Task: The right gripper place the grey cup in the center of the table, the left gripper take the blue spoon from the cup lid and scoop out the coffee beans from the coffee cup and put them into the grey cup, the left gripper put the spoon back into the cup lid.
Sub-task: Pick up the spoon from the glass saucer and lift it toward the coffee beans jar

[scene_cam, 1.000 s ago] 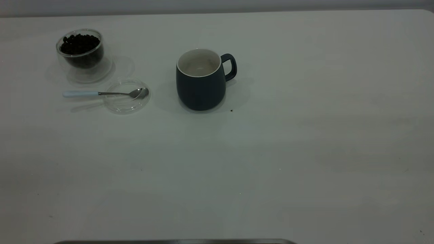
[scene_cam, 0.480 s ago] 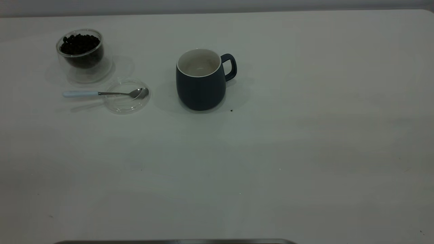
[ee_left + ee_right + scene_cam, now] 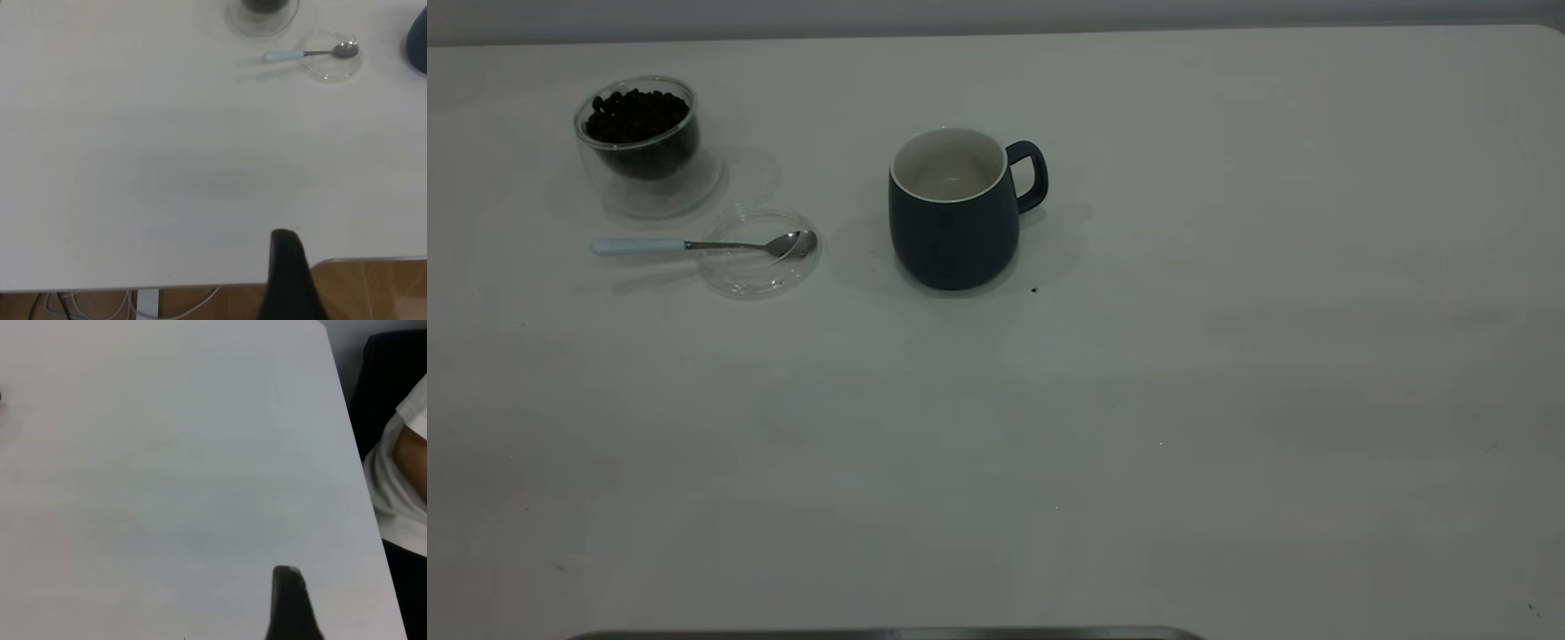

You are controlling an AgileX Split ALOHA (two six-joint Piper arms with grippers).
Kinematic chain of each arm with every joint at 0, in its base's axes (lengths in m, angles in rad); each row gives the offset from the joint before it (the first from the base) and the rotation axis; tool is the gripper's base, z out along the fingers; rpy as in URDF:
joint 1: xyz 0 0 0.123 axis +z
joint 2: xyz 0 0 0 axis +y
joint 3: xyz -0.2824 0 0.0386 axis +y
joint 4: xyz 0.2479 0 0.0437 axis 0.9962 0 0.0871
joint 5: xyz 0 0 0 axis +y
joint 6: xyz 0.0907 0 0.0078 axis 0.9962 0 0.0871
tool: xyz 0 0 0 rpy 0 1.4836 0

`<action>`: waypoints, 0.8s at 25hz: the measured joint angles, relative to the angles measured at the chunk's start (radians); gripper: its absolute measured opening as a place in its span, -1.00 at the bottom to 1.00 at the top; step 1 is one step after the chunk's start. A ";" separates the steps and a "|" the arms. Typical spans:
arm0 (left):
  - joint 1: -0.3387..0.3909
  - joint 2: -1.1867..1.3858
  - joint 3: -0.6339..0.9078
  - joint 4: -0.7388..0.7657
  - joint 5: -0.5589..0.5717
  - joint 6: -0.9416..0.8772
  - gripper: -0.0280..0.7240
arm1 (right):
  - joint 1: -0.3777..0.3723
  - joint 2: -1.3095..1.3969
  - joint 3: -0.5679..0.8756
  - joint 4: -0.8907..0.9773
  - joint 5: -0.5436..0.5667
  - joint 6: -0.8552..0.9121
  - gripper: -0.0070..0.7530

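The grey cup (image 3: pixel 956 222) stands upright near the table's (image 3: pixel 1138 400) middle, handle to the right, with its white inside showing no beans. The coffee cup (image 3: pixel 640 151) with coffee beans (image 3: pixel 636 114) stands at the far left. The cup lid (image 3: pixel 758 258) lies in front of it, and the blue spoon (image 3: pixel 694 244) rests with its bowl in the lid and its handle pointing left. Neither arm shows in the exterior view. The left gripper (image 3: pixel 287 267) hangs over the table's near edge, far from the spoon (image 3: pixel 310 53). The right gripper (image 3: pixel 288 600) is over bare table.
A dark speck (image 3: pixel 1034 289) lies beside the mug. A person in a white shirt (image 3: pixel 400 487) sits past the table's side edge. Cables (image 3: pixel 100 303) hang below the near edge. A dark bar (image 3: pixel 889 634) lines the exterior view's bottom.
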State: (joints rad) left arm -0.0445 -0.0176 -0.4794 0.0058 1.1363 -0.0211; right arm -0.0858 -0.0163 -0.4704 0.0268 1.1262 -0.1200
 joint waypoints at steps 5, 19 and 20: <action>0.000 0.000 0.000 0.000 0.000 0.001 0.63 | 0.000 0.000 0.000 0.000 0.001 -0.001 0.23; 0.000 0.132 -0.043 -0.006 -0.090 -0.067 0.63 | 0.000 0.000 0.000 0.000 0.001 -0.001 0.23; 0.000 0.180 -0.058 -0.006 -0.129 -0.071 0.63 | 0.000 0.000 0.000 0.000 0.001 -0.001 0.23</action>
State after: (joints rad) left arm -0.0445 0.1622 -0.5376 0.0000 1.0076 -0.0917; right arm -0.0858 -0.0163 -0.4704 0.0268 1.1272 -0.1213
